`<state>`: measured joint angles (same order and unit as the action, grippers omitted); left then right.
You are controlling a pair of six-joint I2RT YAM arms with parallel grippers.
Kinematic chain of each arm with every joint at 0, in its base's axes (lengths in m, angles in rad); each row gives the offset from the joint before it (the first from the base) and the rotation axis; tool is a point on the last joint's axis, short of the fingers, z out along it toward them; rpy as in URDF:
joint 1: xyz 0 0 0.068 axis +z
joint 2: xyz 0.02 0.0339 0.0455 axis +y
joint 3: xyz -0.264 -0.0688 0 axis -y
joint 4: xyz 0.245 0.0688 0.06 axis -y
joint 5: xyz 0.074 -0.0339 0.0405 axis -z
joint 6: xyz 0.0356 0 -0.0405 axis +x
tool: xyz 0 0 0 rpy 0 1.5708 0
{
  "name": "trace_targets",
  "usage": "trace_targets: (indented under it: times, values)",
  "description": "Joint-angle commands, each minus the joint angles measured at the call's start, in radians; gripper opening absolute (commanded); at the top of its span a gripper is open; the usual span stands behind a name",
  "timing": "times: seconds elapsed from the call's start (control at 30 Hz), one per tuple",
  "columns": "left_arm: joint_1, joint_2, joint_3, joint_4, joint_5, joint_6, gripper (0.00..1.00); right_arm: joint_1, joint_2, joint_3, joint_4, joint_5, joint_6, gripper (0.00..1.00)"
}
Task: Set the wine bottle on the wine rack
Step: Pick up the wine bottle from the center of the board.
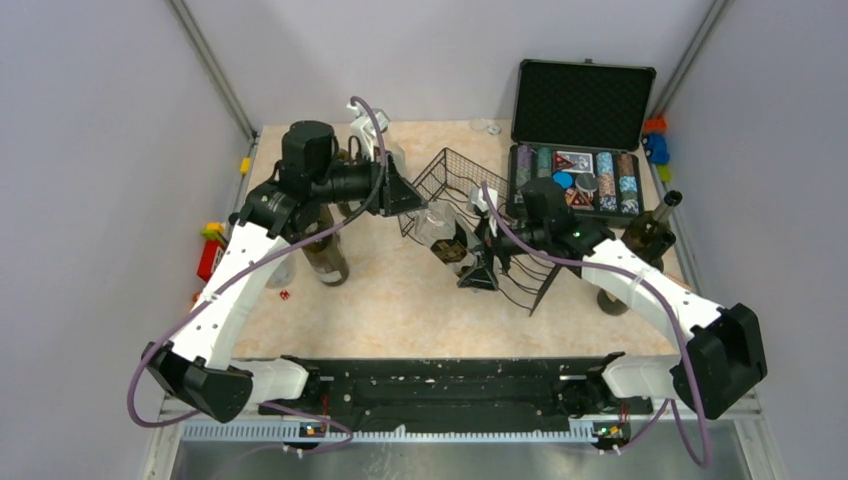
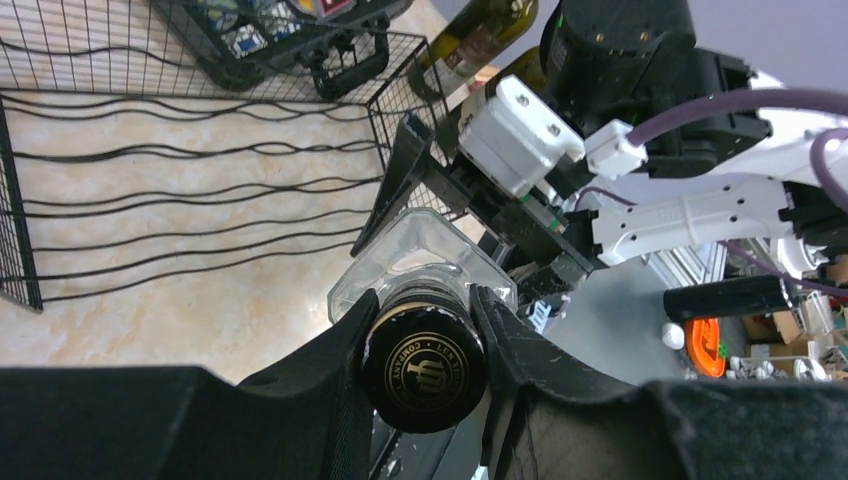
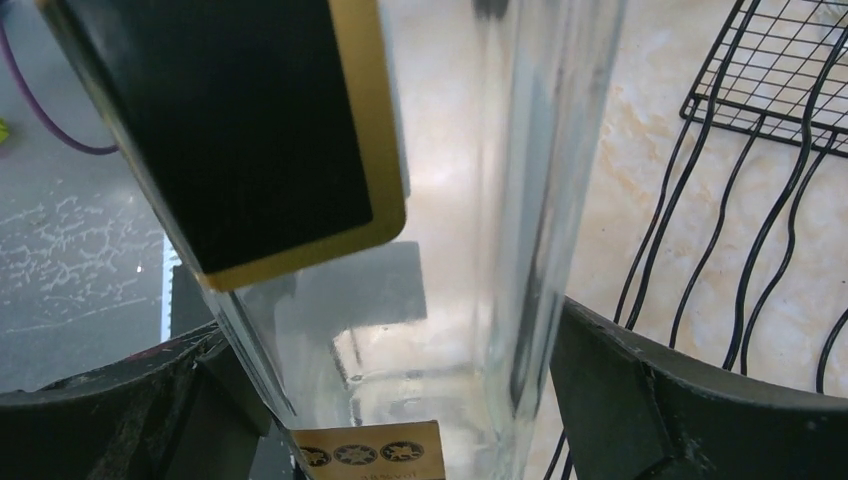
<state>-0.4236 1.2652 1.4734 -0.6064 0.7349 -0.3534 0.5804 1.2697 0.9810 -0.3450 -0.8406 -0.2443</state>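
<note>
One wine bottle (image 2: 425, 255), two grippers: left gripper (image 2: 424, 332) pinches its cap (image 2: 425, 378), legible only wrist-side; right gripper (image 3: 390, 340) straddles the body, jaws wide.

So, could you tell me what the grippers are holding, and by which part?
The left gripper is shut on the black cap of the wine bottle. The right gripper straddles the bottle's clear body with jaws wide; whether it grips cannot be told.

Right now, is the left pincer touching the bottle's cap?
Touching. The left wrist view shows the left pincer clamped against both sides of the black bottle cap, with no gap visible.
</note>
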Motion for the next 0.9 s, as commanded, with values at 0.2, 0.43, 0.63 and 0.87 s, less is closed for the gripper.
trace_targets:
  times: [0.2,0.43,0.63,0.87]
  values:
    - [0.039,-0.044,-0.005,0.285,0.129,-0.170,0.00,0.009,-0.046,0.002,0.029,-0.005,-0.024,0.89]
    - [0.078,-0.061,-0.065,0.346,0.157,-0.221,0.00,-0.010,-0.054,0.011,0.011,0.003,-0.031,0.46]
    - [0.141,-0.090,-0.136,0.352,0.183,-0.201,0.00,-0.044,-0.095,0.030,-0.034,0.036,-0.068,0.00]
    - [0.155,-0.104,-0.126,0.121,0.116,0.070,0.36,-0.047,-0.120,0.051,-0.137,0.043,-0.164,0.00]
